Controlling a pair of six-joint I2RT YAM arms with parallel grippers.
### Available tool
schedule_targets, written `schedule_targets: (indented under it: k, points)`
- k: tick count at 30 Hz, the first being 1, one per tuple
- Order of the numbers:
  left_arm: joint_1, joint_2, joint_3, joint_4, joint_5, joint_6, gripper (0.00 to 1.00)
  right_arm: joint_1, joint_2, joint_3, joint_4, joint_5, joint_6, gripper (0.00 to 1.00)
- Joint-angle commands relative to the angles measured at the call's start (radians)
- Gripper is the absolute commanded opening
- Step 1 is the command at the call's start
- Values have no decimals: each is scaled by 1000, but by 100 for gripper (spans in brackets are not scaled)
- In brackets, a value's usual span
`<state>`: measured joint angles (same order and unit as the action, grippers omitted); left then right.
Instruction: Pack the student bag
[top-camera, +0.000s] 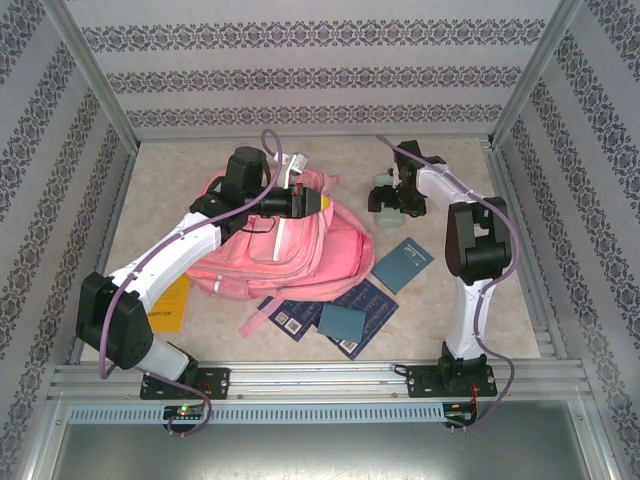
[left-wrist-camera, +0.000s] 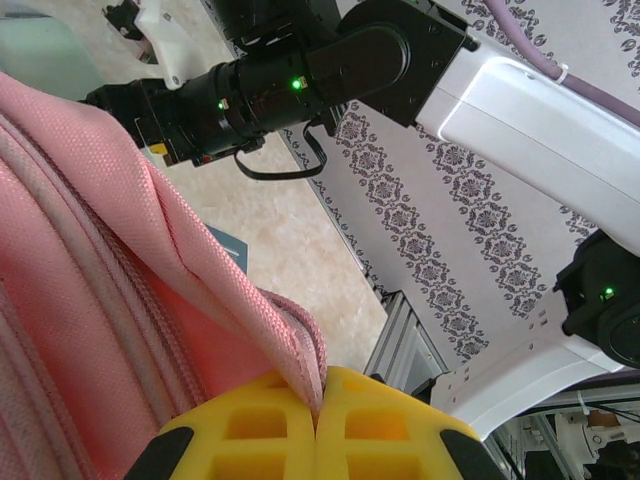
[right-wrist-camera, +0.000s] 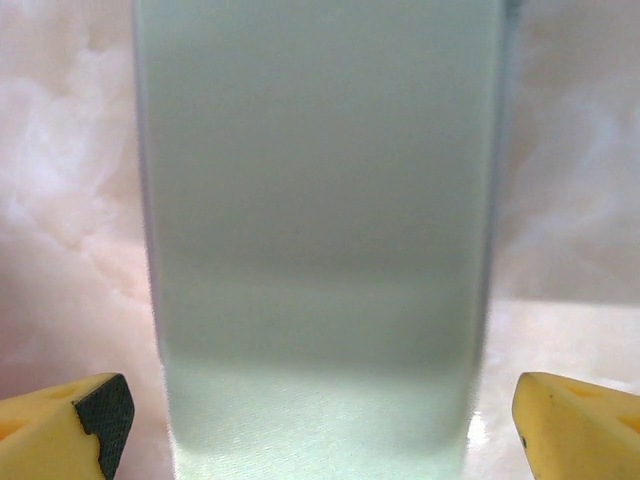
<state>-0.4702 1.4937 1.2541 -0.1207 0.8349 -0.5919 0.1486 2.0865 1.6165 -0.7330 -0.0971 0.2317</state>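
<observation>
Three walls close this place in: the back wall (top-camera: 320, 70), the left wall (top-camera: 50, 190) and the right wall (top-camera: 595, 190), all papered white with bands of dark grey damask running along them. Bare aluminium posts (top-camera: 90, 75) mark the far corners. The counter (top-camera: 165, 168) is pale beige, mottled like marble, evenly lit with only soft shadows. Along its near edge runs a slotted aluminium rail (top-camera: 320, 378), a perforated strip (top-camera: 320, 412) below it, then a dull grey metal sheet (top-camera: 300, 455).
</observation>
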Motion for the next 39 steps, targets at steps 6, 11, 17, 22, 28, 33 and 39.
schedule_targets:
  k: [6,11,17,22,28,33,39]
  points:
    - [-6,5,17,70,46,5,0,15,80,83,-74,94,75,97]
    - [-5,7,18,68,44,7,0,37,105,114,-79,72,68,97]
    - [-5,14,26,58,44,3,0,48,134,133,-86,74,88,92]
    - [-8,35,64,26,61,2,0,39,79,79,-35,57,107,73]
    - [-28,61,180,-151,24,88,0,16,-70,-23,20,54,132,71]
    - [-74,98,286,-274,-16,137,0,22,-284,-150,78,44,164,71]
    - [-81,97,388,-404,-15,181,0,81,-583,-326,152,-61,231,69]
